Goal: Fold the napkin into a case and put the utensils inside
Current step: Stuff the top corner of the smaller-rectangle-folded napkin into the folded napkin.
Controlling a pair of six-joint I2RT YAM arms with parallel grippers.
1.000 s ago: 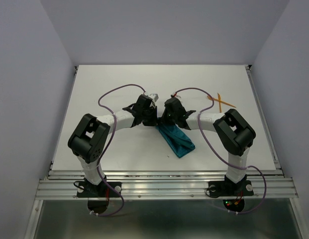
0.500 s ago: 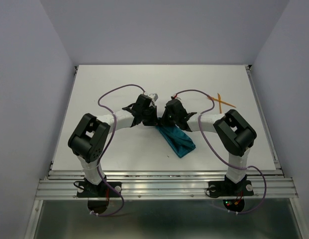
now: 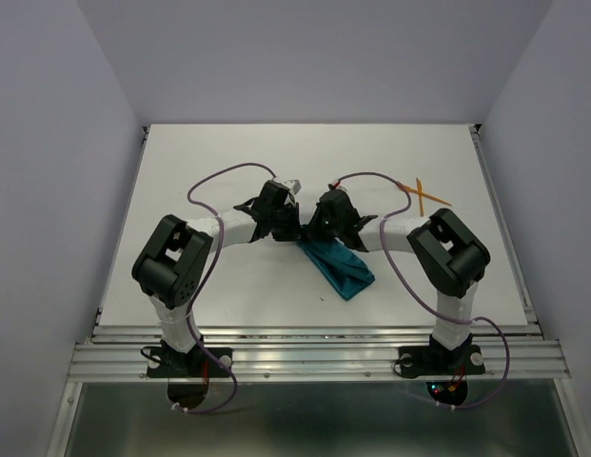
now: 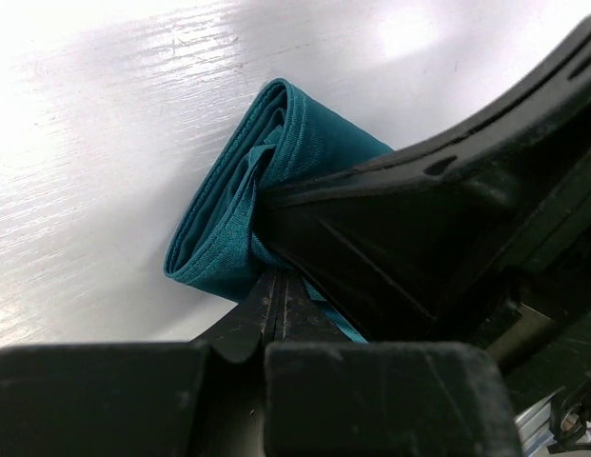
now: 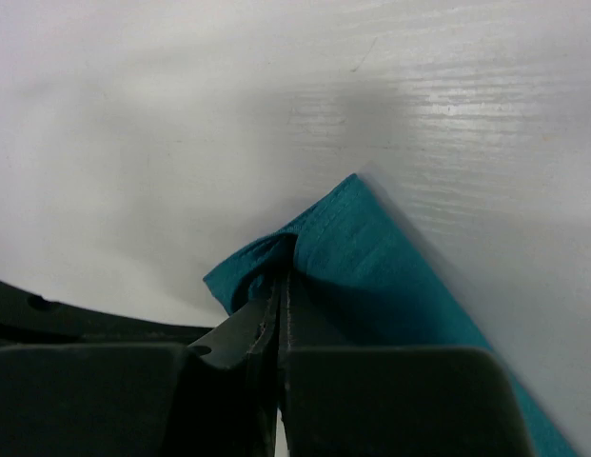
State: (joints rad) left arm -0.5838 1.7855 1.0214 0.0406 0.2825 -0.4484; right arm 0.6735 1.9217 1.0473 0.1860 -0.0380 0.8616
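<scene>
Almost nothing has shifted in the last second: the napkin (image 3: 341,268) is pinched tight by both the left gripper (image 4: 279,293) and the right gripper (image 5: 279,290), side by side. The fold is judged stalled midway. The utensils (image 3: 422,194) are left untouched, well off to the right gripper's right.

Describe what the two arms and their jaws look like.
Left arm and right arm match: white tubular links, bulky black joint housings, black bases. A thin purple cable loops along each. The jaws are matte black.
</scene>
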